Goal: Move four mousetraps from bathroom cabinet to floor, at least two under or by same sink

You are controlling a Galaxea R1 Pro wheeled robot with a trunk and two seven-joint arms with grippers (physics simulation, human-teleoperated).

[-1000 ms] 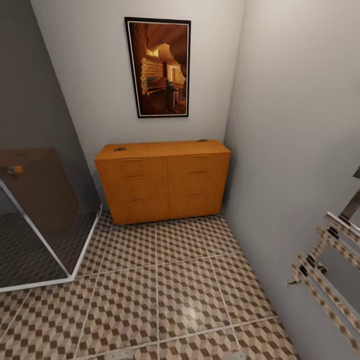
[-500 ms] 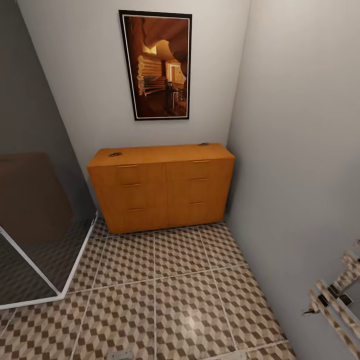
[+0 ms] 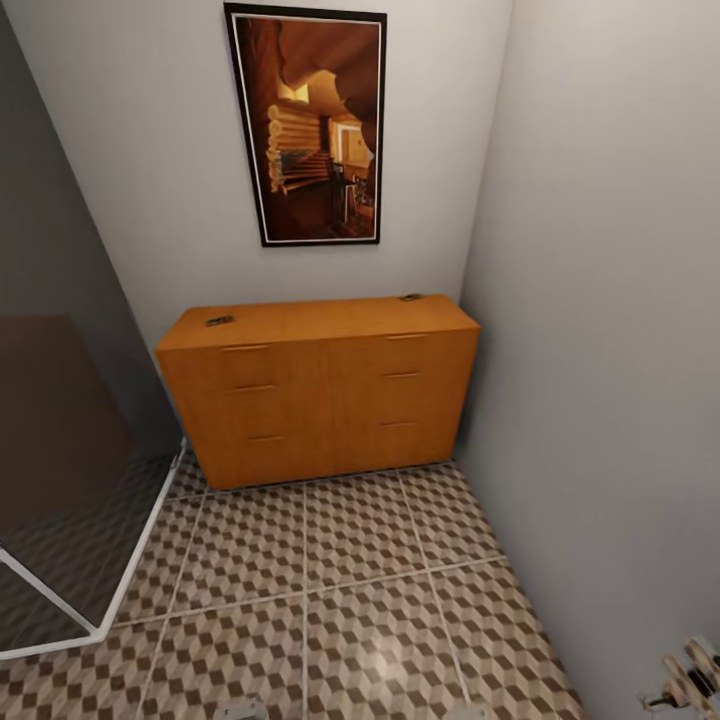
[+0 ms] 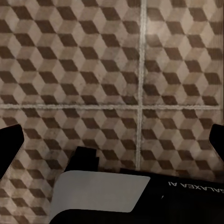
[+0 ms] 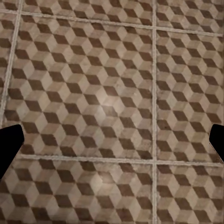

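The orange-brown cabinet [image 3: 320,400] stands against the far wall, all its drawers closed. Two small mousetraps lie on its flat top: one mousetrap [image 3: 219,321] near the left end and another mousetrap [image 3: 410,297] near the back right corner. Any others are hidden. The cube-patterned bathroom floor [image 3: 330,590] stretches between me and the cabinet. In the left wrist view my left gripper [image 4: 114,140] hangs open over the floor tiles [image 4: 93,60], its dark fingertips [image 4: 11,140] wide apart and holding nothing. My right gripper [image 5: 112,142] is likewise open and empty above the tiles [image 5: 93,93].
A glass shower screen [image 3: 60,470] with a white frame stands at the left. A framed picture [image 3: 308,125] hangs above the cabinet. The grey side wall [image 3: 610,350] closes the right, with a chrome towel rail [image 3: 690,675] at the bottom right corner.
The whole head view has shifted: the cabinet now looks larger and lower, and the shower screen and towel rail have slid toward the edges. The camera has come closer; nothing else moved.
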